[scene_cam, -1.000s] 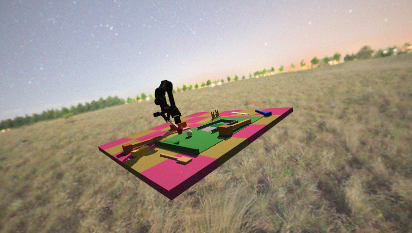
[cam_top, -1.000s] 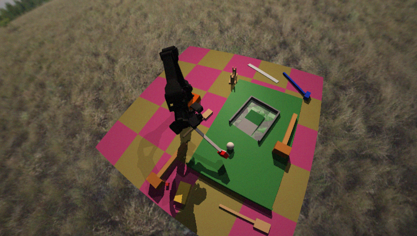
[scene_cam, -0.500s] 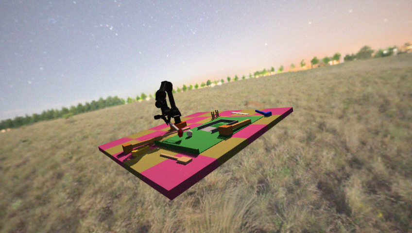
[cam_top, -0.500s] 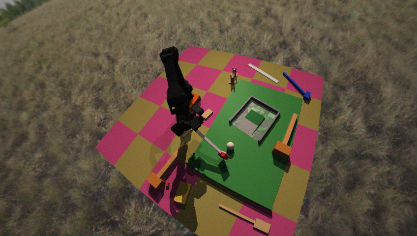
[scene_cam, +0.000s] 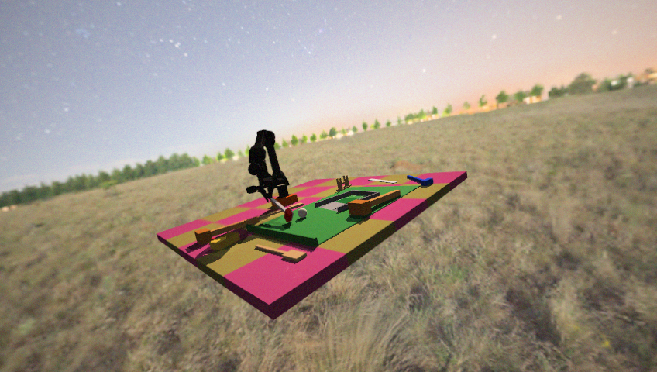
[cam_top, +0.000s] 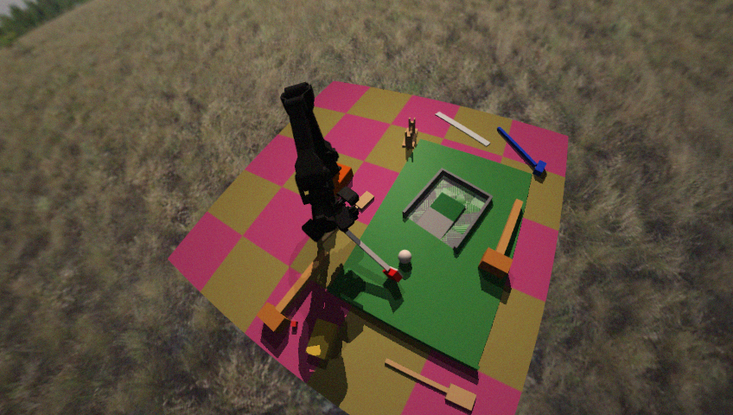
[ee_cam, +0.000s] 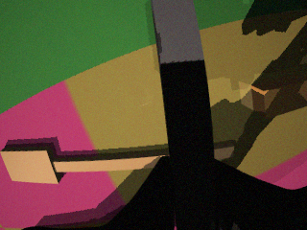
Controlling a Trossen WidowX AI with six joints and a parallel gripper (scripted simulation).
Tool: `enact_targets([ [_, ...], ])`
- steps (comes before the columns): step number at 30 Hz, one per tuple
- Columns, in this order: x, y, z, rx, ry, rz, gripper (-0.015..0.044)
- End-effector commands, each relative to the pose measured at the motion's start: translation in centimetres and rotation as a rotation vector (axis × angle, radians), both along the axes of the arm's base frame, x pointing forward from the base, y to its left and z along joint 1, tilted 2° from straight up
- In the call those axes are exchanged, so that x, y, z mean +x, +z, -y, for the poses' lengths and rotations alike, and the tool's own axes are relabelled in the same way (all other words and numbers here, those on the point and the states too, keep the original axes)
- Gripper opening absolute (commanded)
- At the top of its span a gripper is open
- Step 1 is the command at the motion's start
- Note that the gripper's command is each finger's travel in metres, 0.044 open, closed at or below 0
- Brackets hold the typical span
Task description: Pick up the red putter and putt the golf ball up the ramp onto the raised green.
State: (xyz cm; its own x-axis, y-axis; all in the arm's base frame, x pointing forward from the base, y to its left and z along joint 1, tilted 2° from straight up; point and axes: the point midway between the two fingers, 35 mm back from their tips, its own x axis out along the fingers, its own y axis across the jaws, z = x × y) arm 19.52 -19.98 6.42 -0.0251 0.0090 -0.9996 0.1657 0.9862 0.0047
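My gripper (cam_top: pixel 344 227) (scene_cam: pixel 270 198) (ee_cam: pixel 180 161) is shut on the grey shaft of the red putter (cam_top: pixel 367 249) (scene_cam: pixel 279 205) (ee_cam: pixel 178 31). The shaft slants down to a red head, which hangs low over the green mat. The white golf ball (cam_top: pixel 404 256) (scene_cam: pixel 301 212) sits on the mat close to the head, on the ramp side. A small gap shows between them in the exterior view. The grey ramp (cam_top: pixel 431 220) (scene_cam: pixel 326 205) leads up to the raised green (cam_top: pixel 447 207), with low grey walls (cam_top: pixel 474 223) around it. The wrist view shows neither head nor ball.
Orange mallets (cam_top: pixel 495 261) (cam_top: pixel 272 316) lie right and front left. A yellow block (cam_top: pixel 325 339), a pale mallet (cam_top: pixel 460 397) and another pale mallet (cam_top: pixel 365 200) (ee_cam: pixel 29 167) lie around the mat. A pegged stand (cam_top: pixel 410 138), white strip (cam_top: pixel 462 128) and blue putter (cam_top: pixel 519 149) are at the back.
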Motion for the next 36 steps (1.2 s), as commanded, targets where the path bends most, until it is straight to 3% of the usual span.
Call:
enact_targets([
  [1, 0.0, 0.1, 0.0, -0.002, 0.0, 0.002, 0.0],
  [11, -0.4, -0.2, 3.0, -0.009, -0.003, 0.003, 0.0],
  [23, -0.4, -0.3, 2.6, -0.002, -0.006, 0.0, 0.0],
  [33, 2.0, -0.2, -9.7, 0.0, -0.003, 0.005, 0.0],
  [36, 1.9, -0.2, -10.6, 0.001, -0.003, 0.006, 0.0],
])
